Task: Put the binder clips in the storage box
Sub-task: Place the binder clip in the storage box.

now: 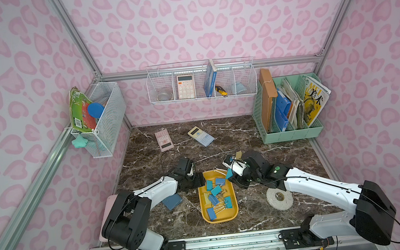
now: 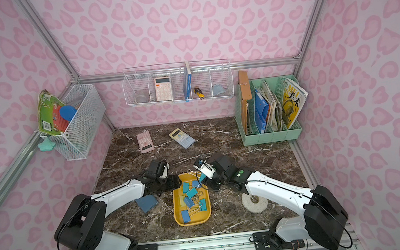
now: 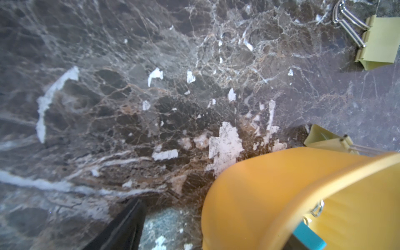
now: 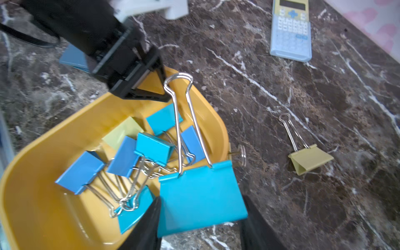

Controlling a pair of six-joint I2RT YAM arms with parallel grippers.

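Note:
The yellow storage box [image 1: 225, 217] [image 2: 198, 219] lies at the middle of the marble table, with several blue, teal and pale yellow binder clips [image 1: 215, 191] [image 4: 151, 147] inside. My right gripper [image 1: 231, 176] [image 4: 202, 216] is shut on a teal binder clip [image 4: 201, 199] at the box's far right rim, wire handles pointing away. My left gripper [image 1: 200, 180] [image 2: 174, 182] stands open at the box's far left corner; one finger [image 3: 123, 225] shows beside the box wall [image 3: 259, 194]. A pale yellow clip [image 4: 309, 159] [image 3: 378, 41] lies loose beyond the box. Another [image 3: 324, 138] rests against its far end.
A blue-grey pad [image 1: 172, 201] lies under my left arm and a tape roll [image 1: 279, 198] under my right arm. A pink calculator [image 1: 163, 140] and a blue one [image 1: 200, 136] lie at the back. A green file organizer [image 1: 291, 121] stands at the back right.

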